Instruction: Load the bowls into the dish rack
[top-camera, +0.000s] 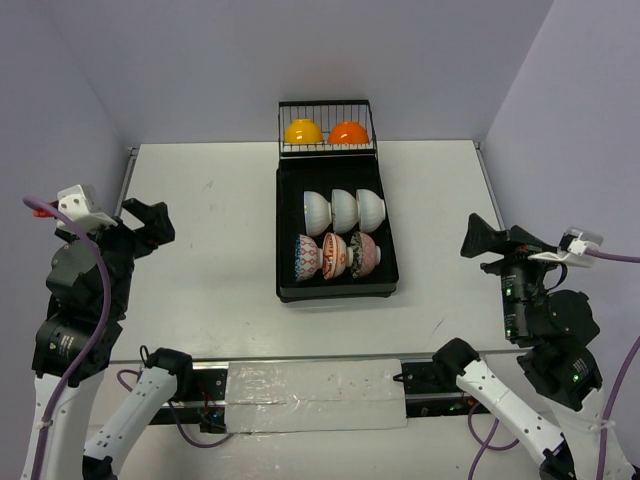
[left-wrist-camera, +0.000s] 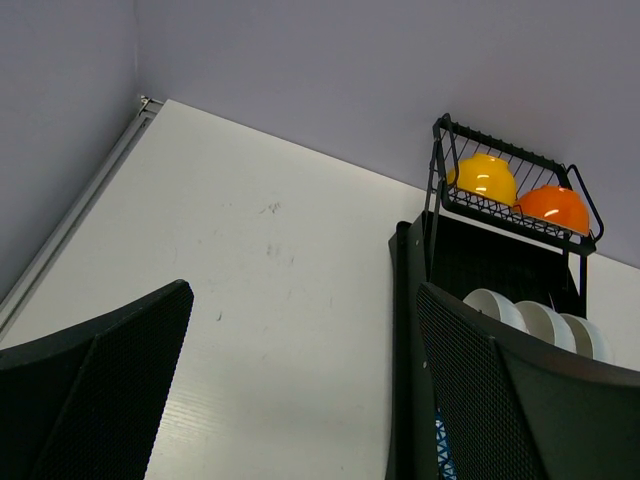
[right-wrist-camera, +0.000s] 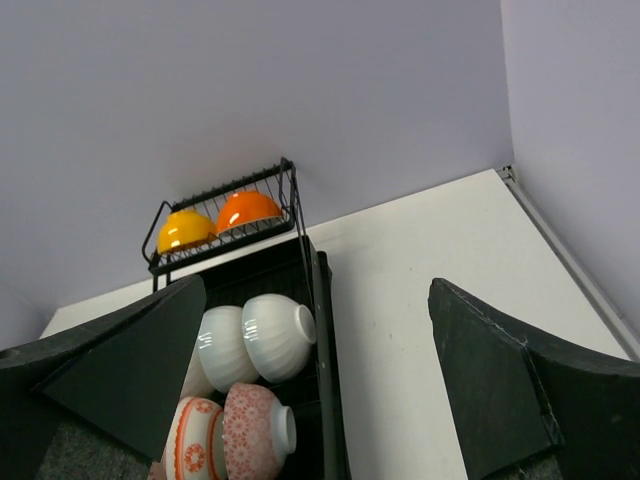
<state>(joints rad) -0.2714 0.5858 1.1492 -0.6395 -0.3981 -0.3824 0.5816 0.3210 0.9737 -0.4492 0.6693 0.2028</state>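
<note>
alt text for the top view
Black dish rack holds eight bowls: yellow bowl and orange bowl in its wire basket, white bowls and patterned bowls in two rows of three. Left gripper and right gripper hang open at the sides.

Left arm and right arm are both black up top and white lower down, with a purple cable running along each. Right one's got tiny green lights, and the left gripper has black mesh-textured fingers.

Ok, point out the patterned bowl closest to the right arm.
The rightmost patterned bowl, pinkish-red outside, at the right end of the near row; the other two stand further left.
</note>
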